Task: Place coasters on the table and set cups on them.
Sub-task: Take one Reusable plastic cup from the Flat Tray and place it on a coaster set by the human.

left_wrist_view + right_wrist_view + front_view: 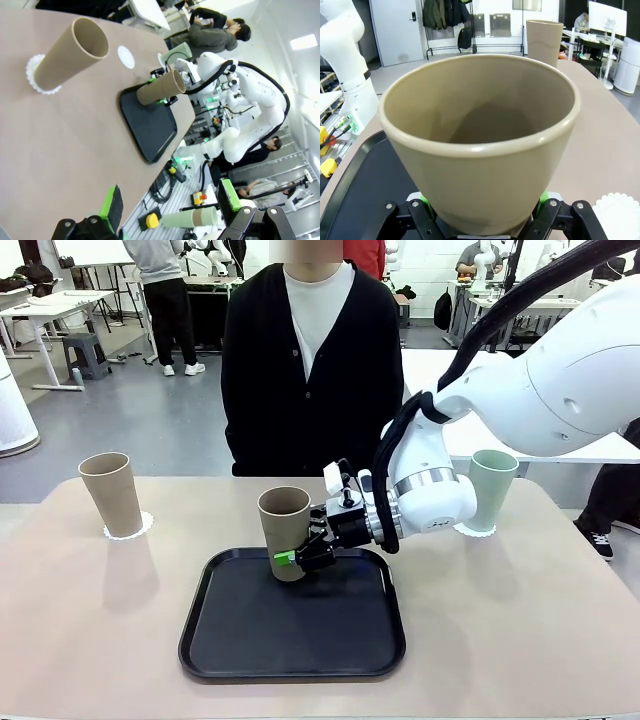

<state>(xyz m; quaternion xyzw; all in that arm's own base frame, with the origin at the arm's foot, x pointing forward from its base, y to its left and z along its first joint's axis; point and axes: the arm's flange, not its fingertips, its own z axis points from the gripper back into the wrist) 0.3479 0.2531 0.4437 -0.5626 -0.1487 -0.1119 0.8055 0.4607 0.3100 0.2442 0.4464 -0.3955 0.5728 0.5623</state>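
A beige-brown cup (284,525) leans slightly at the back of the black tray (292,625). My right gripper (297,558) is shut on its lower part, and in the right wrist view the cup (480,145) sits between that gripper's (482,207) green pads. Another beige-brown cup (109,493) stands on a coaster (130,529) at the left of the table (90,640). The mint green cup (491,488) stands on a coaster (472,531) at the right, partly behind my right arm. A bare coaster (126,56) lies beyond the tray. My left gripper (170,207) is open above the table's near side.
A person (310,370) in a black cardigan stands at the far edge, hands out of sight. The tray (150,122) holds nothing besides the held cup. Bare tabletop lies on both sides of the tray and in front of it.
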